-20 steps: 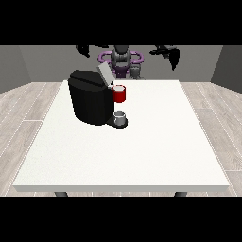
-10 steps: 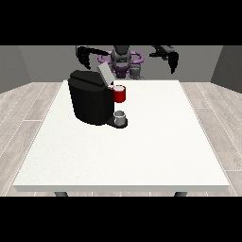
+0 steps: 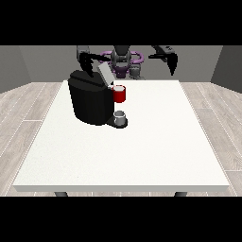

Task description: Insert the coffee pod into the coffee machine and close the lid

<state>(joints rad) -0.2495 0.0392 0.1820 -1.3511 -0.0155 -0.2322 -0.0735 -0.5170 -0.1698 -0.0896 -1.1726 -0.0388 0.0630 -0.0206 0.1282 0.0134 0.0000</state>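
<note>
On white table (image 3: 142,146): black coffee machine (image 3: 90,101); wood-look floor (image 3: 28,101), seemingly grey walls (image 3: 40,59)

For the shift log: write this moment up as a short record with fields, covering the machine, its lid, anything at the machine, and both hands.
table: white table, robot behind its far edge
coffee machine: black coffee machine, on the table's left-rear part
lid: grey lid, tilted up, open
at the machine: red thing at the machine; below it a grey thing on the machine's base
hand at the view's left, above the machine's top, fingers pointing down
hand at the view's right, raised over the far edge, away from the machine, holding nothing visible
</note>
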